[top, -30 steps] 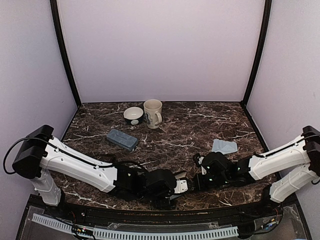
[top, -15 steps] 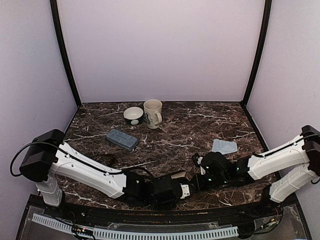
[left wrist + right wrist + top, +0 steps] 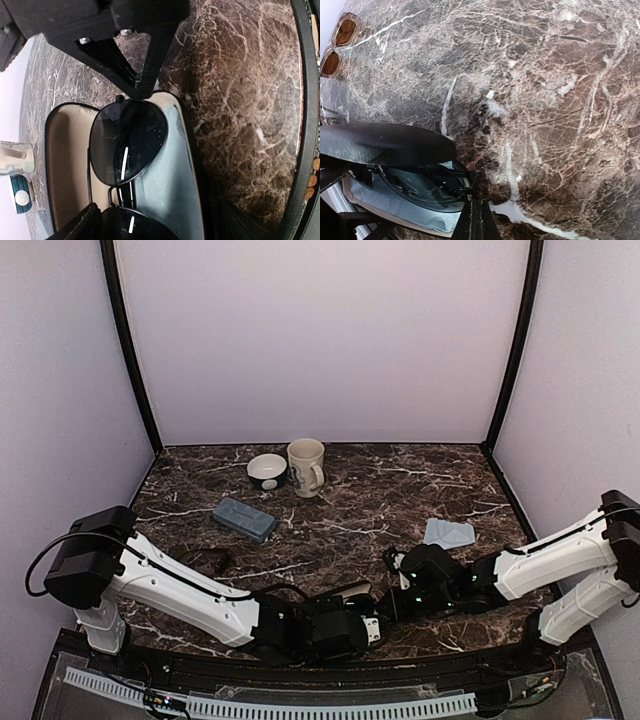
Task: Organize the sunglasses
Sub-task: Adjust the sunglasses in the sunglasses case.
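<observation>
The black thin-framed sunglasses [image 3: 127, 145] lie lenses up on a pale blue cloth [image 3: 170, 185] inside the open black case [image 3: 65, 165], near the table's front edge [image 3: 345, 592]. My left gripper [image 3: 160, 222] is open, one finger on each side of the case and glasses. My right gripper [image 3: 476, 207] is shut, with its tip against the end of the glasses [image 3: 420, 185] below the raised lid [image 3: 385, 142]. From above, the two grippers, left [image 3: 368, 628] and right [image 3: 388, 605], meet at the case. The brownish sunglasses [image 3: 212, 560] lie on the marble to the left [image 3: 337, 45].
A grey-blue case [image 3: 244, 519] lies at the left middle of the table. A cream mug [image 3: 306, 466] and a small bowl [image 3: 267, 471] stand at the back. A pale blue cloth [image 3: 449, 533] lies at the right. The table's black front rim [image 3: 302, 100] runs close by the case.
My left arm has turned its wrist a little and lowered it slightly at the case. The right gripper has shifted slightly left and stays shut.
</observation>
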`<control>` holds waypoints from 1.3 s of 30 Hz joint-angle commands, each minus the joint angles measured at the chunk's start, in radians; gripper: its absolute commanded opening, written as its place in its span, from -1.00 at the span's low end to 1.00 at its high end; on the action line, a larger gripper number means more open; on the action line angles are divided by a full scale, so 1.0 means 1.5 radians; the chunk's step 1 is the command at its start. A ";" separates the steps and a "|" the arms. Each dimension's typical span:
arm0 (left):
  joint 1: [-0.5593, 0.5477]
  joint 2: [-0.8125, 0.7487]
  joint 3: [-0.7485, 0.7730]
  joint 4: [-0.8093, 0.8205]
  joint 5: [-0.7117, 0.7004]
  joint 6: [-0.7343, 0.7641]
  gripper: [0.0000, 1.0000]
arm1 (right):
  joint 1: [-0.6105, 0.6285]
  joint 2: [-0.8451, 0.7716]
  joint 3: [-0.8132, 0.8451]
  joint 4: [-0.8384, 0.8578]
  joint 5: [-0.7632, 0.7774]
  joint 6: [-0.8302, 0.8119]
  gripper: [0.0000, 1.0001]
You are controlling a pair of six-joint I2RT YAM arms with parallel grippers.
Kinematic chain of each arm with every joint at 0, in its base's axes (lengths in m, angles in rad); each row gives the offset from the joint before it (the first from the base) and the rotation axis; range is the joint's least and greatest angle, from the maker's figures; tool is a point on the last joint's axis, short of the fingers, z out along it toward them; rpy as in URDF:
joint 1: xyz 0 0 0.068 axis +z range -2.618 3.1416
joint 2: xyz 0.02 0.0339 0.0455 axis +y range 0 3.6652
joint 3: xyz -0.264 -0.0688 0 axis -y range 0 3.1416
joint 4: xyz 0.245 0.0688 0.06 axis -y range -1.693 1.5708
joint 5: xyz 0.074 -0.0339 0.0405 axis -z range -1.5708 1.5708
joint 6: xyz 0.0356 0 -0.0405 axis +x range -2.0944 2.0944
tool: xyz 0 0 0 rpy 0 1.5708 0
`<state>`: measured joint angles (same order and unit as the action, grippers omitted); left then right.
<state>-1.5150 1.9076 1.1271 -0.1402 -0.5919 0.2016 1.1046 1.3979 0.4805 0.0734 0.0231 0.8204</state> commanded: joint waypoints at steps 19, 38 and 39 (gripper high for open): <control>0.017 0.004 0.010 -0.031 0.091 -0.052 0.29 | 0.009 0.017 0.013 0.005 -0.008 -0.009 -0.99; 0.014 -0.030 0.014 -0.051 0.069 -0.091 0.51 | 0.013 0.009 0.012 -0.005 0.004 -0.008 -1.00; 0.013 -0.033 0.016 -0.051 0.070 -0.090 0.52 | 0.014 0.007 0.012 -0.007 0.005 -0.007 -1.00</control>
<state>-1.4902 1.9121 1.1324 -0.1776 -0.4816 0.0708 1.1076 1.4036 0.4915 0.0715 0.0265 0.8162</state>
